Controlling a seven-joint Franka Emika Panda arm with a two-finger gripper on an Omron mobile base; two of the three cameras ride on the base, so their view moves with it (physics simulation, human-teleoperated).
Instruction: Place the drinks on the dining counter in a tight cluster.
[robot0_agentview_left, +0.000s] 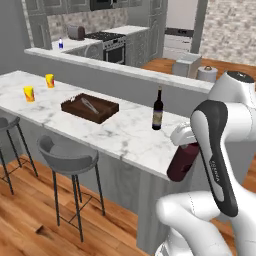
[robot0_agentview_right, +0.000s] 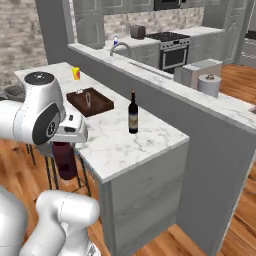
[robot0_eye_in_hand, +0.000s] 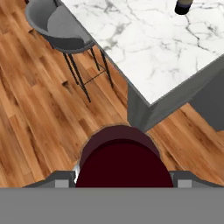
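Note:
My gripper (robot0_agentview_left: 183, 139) (robot0_agentview_right: 69, 134) (robot0_eye_in_hand: 124, 180) is shut on the squat dark-maroon bottle (robot0_agentview_left: 182, 163) (robot0_agentview_right: 64, 160) (robot0_eye_in_hand: 124, 161). The bottle hangs off the near corner of the dining counter (robot0_agentview_left: 125, 137) (robot0_agentview_right: 125, 146) (robot0_eye_in_hand: 148, 48), above the wooden floor and slightly tilted. On the white marble top, near that end, the tall dark wine bottle (robot0_agentview_left: 158, 111) (robot0_agentview_right: 133, 113) (robot0_eye_in_hand: 183, 6) stands upright. The small clear water bottle (robot0_agentview_left: 61, 44) (robot0_agentview_right: 115, 41) stands far off on the back kitchen worktop.
A dark wooden tray (robot0_agentview_left: 90, 107) (robot0_agentview_right: 90, 101) lies mid-counter, with two yellow cups (robot0_agentview_left: 29, 93) (robot0_agentview_left: 49, 80) further left. Grey bar stools (robot0_agentview_left: 70, 155) (robot0_eye_in_hand: 61, 26) stand along the front. A raised grey ledge with a lidded grey canister (robot0_agentview_left: 206, 74) (robot0_agentview_right: 209, 84) runs behind.

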